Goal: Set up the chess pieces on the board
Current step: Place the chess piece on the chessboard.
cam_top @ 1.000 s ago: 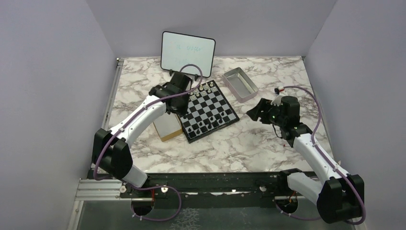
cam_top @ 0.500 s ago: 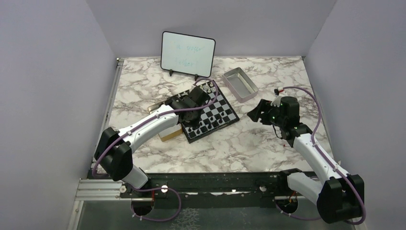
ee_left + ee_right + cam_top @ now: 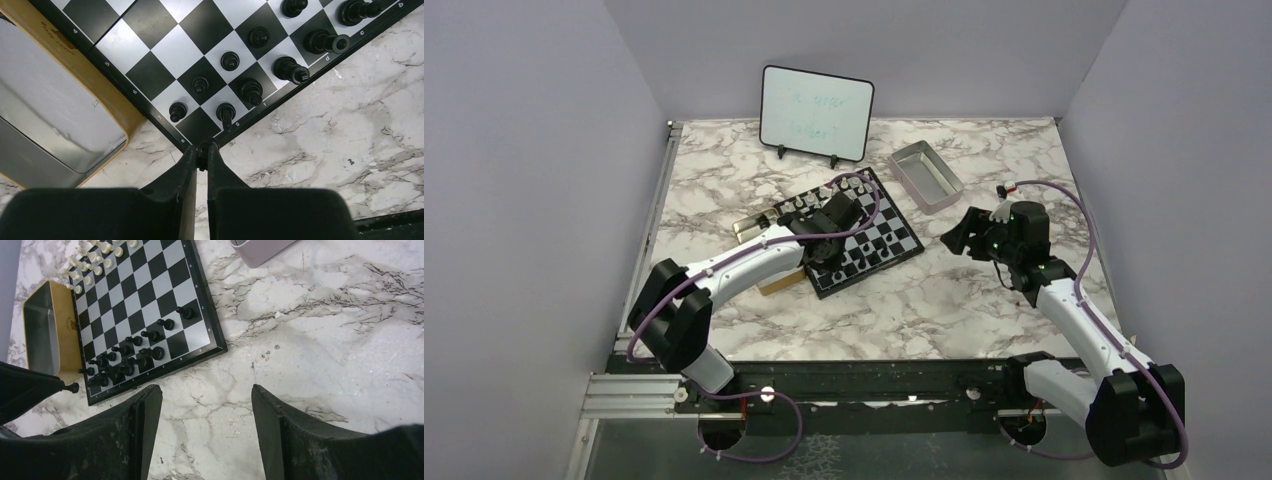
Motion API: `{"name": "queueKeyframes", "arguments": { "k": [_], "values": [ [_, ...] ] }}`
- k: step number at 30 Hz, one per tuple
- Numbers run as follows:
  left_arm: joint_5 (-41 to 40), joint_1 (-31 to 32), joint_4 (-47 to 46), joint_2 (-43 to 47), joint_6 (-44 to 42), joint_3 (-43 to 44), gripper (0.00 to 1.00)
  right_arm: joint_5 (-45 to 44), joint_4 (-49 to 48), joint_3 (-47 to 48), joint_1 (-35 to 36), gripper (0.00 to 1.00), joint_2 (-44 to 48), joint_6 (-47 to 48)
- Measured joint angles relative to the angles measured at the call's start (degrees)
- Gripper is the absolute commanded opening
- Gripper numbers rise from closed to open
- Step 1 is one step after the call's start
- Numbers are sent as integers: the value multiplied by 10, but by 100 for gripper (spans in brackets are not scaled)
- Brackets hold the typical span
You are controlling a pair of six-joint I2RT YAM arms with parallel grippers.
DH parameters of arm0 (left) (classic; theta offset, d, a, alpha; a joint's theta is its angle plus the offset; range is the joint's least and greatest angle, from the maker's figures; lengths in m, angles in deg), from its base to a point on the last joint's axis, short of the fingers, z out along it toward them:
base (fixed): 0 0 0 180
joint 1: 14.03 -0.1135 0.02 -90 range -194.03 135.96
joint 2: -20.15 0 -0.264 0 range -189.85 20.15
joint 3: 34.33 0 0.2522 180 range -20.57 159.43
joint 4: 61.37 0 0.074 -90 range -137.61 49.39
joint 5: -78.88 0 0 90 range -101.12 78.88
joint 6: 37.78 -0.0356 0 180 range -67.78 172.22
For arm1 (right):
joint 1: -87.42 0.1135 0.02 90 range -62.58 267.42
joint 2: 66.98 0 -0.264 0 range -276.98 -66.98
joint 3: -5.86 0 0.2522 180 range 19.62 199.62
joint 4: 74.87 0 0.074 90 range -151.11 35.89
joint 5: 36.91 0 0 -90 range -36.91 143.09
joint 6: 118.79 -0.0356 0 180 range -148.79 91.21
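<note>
On the marble table (image 3: 984, 300), the board (image 3: 892, 232) lay skewed at centre, with the metal tin (image 3: 90, 80) just beside its 8 o'clock edge. The right gripper (image 3: 205, 390) hung at the board's 3 o'clock over marble, jaws wide and empty, presumably parked out of the way. The left gripper (image 3: 201, 150) hovered at the board's 7 o'clock corner, jaws pinched nearly together on what appeared to be a black pawn (image 3: 74, 387), probably meant for the vacant corner square there. The other black chess pieces (image 3: 250, 90) crowded the two rows along the 5 o'clock edge.
</note>
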Motion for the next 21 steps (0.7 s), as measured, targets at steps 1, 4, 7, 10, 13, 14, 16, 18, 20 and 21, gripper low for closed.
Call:
{"name": "queueKeyframes", "arguments": {
  "k": [1,4,7,10,13,14,16,18,20,21],
  "values": [
    [0,0,-3,-2,0,-3,10,0,0,0,0,71,0,0],
    [-1,3,-10,-6,2,-15,10,0,0,0,0,71,0,0],
    [-2,3,-14,-13,4,-20,10,0,0,0,0,71,0,0],
    [-4,4,-19,-16,5,-22,10,0,0,0,0,71,0,0],
    [-4,4,-24,-16,6,-23,10,0,0,0,0,71,0,0],
    [-5,4,-26,-16,7,-24,10,0,0,0,0,71,0,0],
    [-6,6,-27,-16,8,-25,10,0,0,0,0,71,1,0],
    [-6,7,-28,-16,8,-25,10,0,0,0,0,71,3,0],
    [-10,8,-30,-16,8,-28,11,0,0,0,0,71,5,0],
    [-12,8,-30,-16,8,-29,11,0,0,0,0,71,7,0]
  ]
}}
